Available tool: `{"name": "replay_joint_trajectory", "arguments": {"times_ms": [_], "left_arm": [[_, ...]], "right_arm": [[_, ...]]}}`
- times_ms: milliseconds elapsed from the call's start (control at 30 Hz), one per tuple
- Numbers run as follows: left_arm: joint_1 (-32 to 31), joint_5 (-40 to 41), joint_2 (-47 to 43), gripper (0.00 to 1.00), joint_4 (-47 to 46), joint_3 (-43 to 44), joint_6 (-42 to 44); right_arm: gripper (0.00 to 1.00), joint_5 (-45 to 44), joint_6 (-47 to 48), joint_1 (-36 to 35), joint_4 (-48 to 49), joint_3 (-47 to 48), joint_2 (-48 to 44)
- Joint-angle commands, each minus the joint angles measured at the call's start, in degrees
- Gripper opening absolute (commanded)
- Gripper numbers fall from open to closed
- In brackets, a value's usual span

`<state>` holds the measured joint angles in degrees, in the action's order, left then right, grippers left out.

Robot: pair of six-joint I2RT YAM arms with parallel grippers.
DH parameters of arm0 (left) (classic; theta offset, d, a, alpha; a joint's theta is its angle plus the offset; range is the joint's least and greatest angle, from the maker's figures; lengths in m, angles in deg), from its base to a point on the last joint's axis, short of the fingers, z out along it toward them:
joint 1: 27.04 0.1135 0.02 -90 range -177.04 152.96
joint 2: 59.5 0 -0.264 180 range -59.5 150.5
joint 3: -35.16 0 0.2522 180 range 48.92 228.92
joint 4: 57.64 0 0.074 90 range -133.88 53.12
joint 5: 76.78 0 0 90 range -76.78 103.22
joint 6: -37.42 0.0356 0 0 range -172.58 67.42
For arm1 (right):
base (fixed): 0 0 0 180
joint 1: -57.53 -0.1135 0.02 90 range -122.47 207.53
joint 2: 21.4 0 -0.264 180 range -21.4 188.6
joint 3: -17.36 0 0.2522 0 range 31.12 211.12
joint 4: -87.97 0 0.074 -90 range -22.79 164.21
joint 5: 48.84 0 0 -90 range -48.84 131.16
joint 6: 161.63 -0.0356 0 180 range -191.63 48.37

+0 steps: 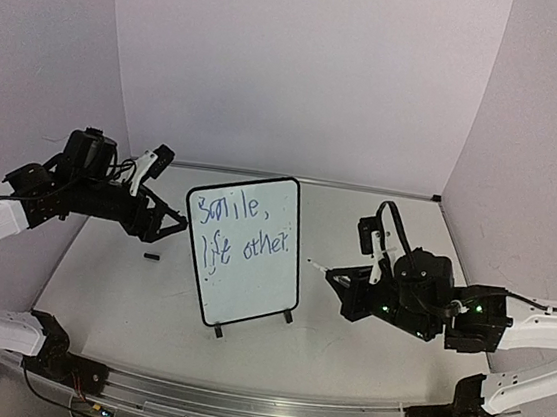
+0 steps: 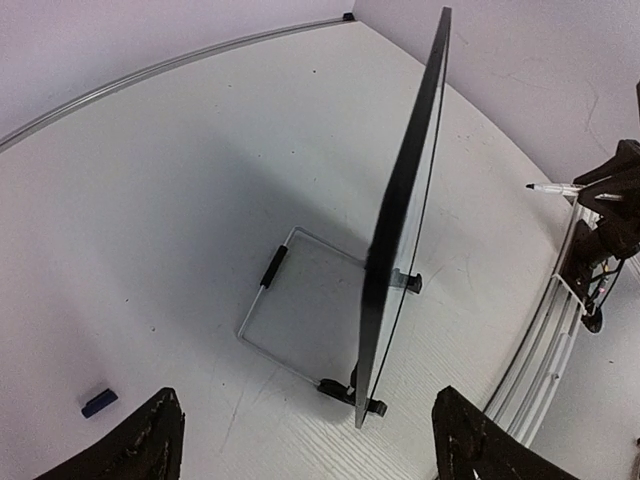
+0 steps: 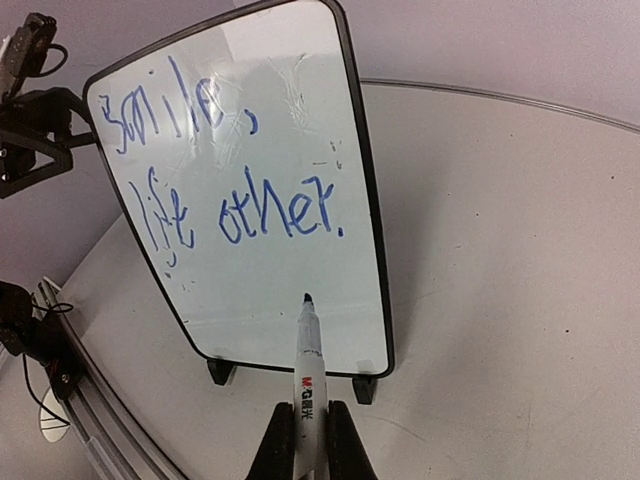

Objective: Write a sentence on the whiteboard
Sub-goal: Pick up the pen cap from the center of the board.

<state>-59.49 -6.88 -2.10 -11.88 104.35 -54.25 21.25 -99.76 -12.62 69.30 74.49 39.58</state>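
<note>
Right gripper (image 3: 310, 452) is clamped on a marker (image 3: 308, 350), the whiteboard (image 3: 240, 285) just ahead; left gripper (image 2: 310, 450) is spread open, a small blue piece (image 2: 98, 402) nearby.

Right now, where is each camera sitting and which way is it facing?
Top view: above and behind the arm bases, looking down at the table; both arms show, the open left gripper and right gripper flanking the whiteboard.
Left wrist: at the whiteboard's left, seeing it edge-on with its wire stand; own open fingers at the bottom.
Right wrist: facing the writing; own fingers shut on the marker.
Shared: all three show the whiteboard; the left wrist view also catches the marker.
</note>
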Motion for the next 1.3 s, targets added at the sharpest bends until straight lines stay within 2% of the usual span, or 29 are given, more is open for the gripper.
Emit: {"name": "replay_joint_trajectory", "arguments": {"times_ms": [0, 133, 233, 367, 500, 567, 700, 933, 1100, 1267], "left_arm": [[0.3, 10.4, -4.9, 0.86, -1.8, -3.6, -7.6], [0.6, 17.1, -6.7, 0.88, -3.1, -7.5, -12.2], [2.1, 18.9, -5.5, 0.88, -5.3, -10.5, -14.5], [8.0, 16.8, -2.1, 0.88, -11.2, -14.3, -16.7], [15.4, 9.6, 3.9, 0.89, -19.8, -17.7, -19.3], [17.8, 6.4, 9.2, 0.89, -22.9, -17.3, -19.5], [18.7, 3.4, 18.5, 0.88, -26.6, -14.0, -18.4], [18.9, 2.1, 31.7, 0.85, -26.9, -7.0, -14.8], [18.9, 0.2, 37.3, 0.84, -29.0, -5.1, -14.6], [18.9, 0.6, 41.6, 0.81, -27.4, -3.5, -14.8]], "right_arm": [[0.0, -2.7, -0.6, 0.6, -2.3, 2.3, 2.5], [0.0, -1.6, -1.5, 4.2, -4.4, 2.1, 4.1], [0.0, 0.3, -1.5, 8.1, -4.5, 0.5, 3.8], [0.0, 2.2, -0.9, 12.7, -4.5, -1.6, 3.7], [0.0, 4.8, -0.5, 17.8, -3.7, -3.6, 4.1], [0.0, 6.1, -0.3, 19.9, -2.7, -4.7, 4.0], [0.0, 8.8, -0.1, 22.4, -0.3, -6.4, 3.2], [0.0, 11.5, -0.8, 23.5, 2.0, -7.5, 3.8], [0.0, 12.8, -1.1, 23.6, 3.1, -7.8, 3.6], [0.0, 13.2, -1.4, 23.5, 3.3, -8.1, 2.9]]}}
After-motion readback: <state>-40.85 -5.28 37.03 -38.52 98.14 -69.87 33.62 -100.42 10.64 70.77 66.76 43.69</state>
